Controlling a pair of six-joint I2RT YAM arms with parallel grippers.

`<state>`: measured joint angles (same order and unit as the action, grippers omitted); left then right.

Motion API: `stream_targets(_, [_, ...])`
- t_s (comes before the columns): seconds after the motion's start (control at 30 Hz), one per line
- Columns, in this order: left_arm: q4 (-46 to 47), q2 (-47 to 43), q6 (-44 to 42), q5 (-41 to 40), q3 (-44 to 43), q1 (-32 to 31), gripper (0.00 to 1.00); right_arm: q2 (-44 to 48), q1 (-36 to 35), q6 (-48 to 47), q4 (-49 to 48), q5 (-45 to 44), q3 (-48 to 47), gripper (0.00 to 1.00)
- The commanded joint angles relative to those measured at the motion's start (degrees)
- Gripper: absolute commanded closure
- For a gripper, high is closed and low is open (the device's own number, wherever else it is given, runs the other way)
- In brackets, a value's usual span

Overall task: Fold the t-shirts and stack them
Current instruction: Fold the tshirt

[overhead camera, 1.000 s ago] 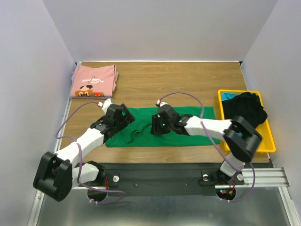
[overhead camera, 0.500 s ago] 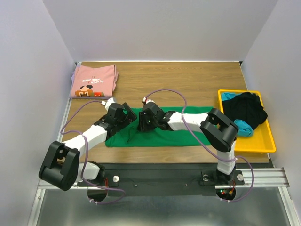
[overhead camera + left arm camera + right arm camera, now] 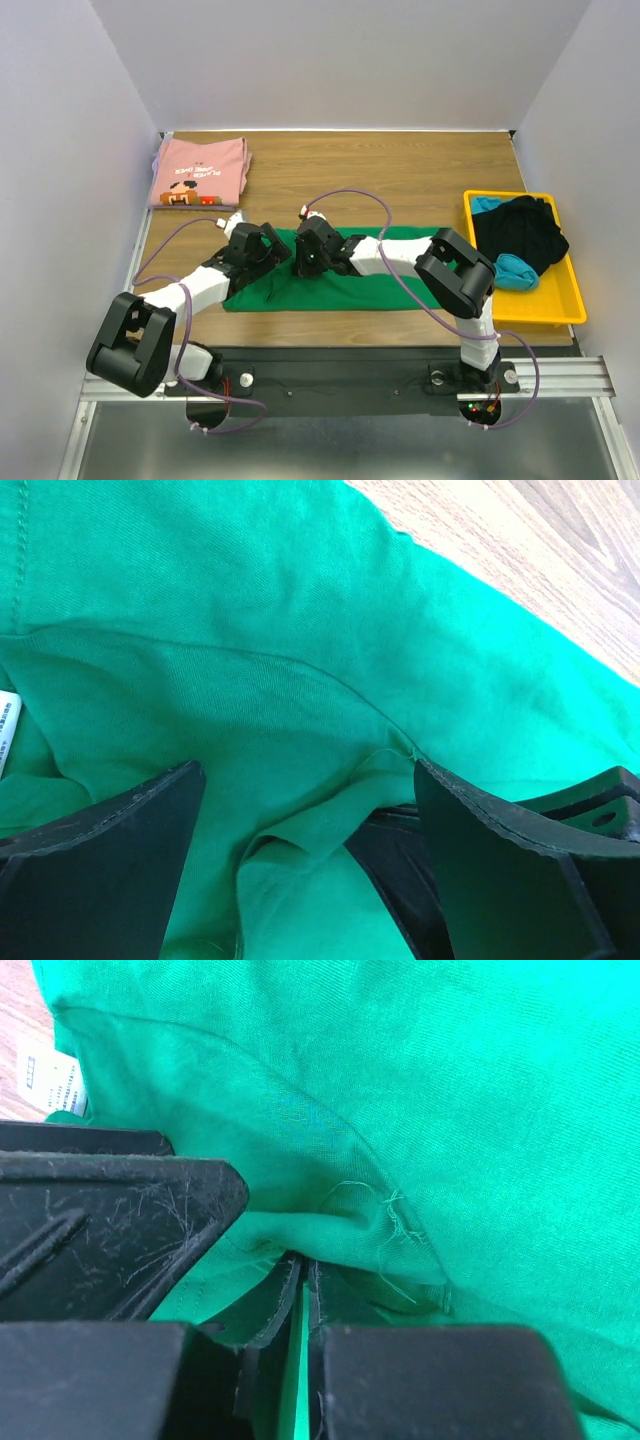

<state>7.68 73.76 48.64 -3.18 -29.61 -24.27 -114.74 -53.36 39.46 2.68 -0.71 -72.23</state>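
Note:
The green t-shirt (image 3: 390,280) lies spread along the near middle of the table. My right gripper (image 3: 306,256) sits at its left part, shut on a thin fold of the green cloth (image 3: 400,1100); its pads (image 3: 285,1305) meet with cloth between them, gripper centre (image 3: 303,1272). My left gripper (image 3: 264,250) is right beside it, low over the shirt's left end. Its jaws stand wide apart (image 3: 307,772) with a loose ridge of green cloth (image 3: 300,610) between them. The white neck label (image 3: 45,1075) shows at the edge. The pink t-shirt (image 3: 198,172) lies folded at the back left.
A yellow tray (image 3: 575,300) holding dark and blue clothes stands at the right edge. Bare wooden table (image 3: 380,180) lies behind the green shirt. White walls close the sides and back. The two grippers are nearly touching.
My right gripper has moved left along the green shirt toward the left gripper, taking cloth with it. The left gripper shifted slightly right. The shirt's left end is still rumpled.

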Motion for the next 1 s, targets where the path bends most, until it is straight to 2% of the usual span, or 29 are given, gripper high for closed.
stream_targets(0.0, [0.1, 0.3, -0.5, -0.9, 1.3, 0.5, 0.02, 2.8, -1.0, -0.1, -0.7, -0.8, -0.5, 0.94])
stream_targets(0.27, [0.0, 0.6, -1.4, -1.5, 2.6, 3.6, 0.01, 10.6, -1.0, -1.6, 2.8, -1.1, 4.9, 0.95])
stream_targets(0.53, [-0.2, 0.7, -2.1, -1.2, 2.6, 4.5, 0.02, 12.5, -1.0, -1.1, 6.8, 0.4, 6.7, 0.92])
stream_targets(0.8, [-1.9, -0.1, -2.6, -2.0, 2.4, 4.8, 0.02, 14.7, -1.1, 0.3, 14.6, -4.8, 8.2, 0.89])
stream_targets(0.87, [-2.7, -0.5, -2.7, -2.2, 1.9, 4.8, 0.02, 16.2, -1.1, 0.4, 15.3, -5.3, 9.0, 0.81])
stream_targets(0.9, [-2.9, -0.7, -2.8, -2.2, 1.9, 4.8, 0.02, 16.7, -1.0, 0.4, 15.6, -5.4, 9.3, 0.6])
stream_targets(0.93, [-3.3, -0.9, -2.9, -1.8, 1.7, 4.8, 0.02, 17.5, -1.0, 0.5, 15.7, -5.1, 9.6, 0.46])
stream_targets(0.97, [-3.5, -1.6, -3.0, -1.5, 1.7, 4.8, 0.02, 18.2, -1.0, 0.5, 15.7, -5.1, 10.3, 0.41])
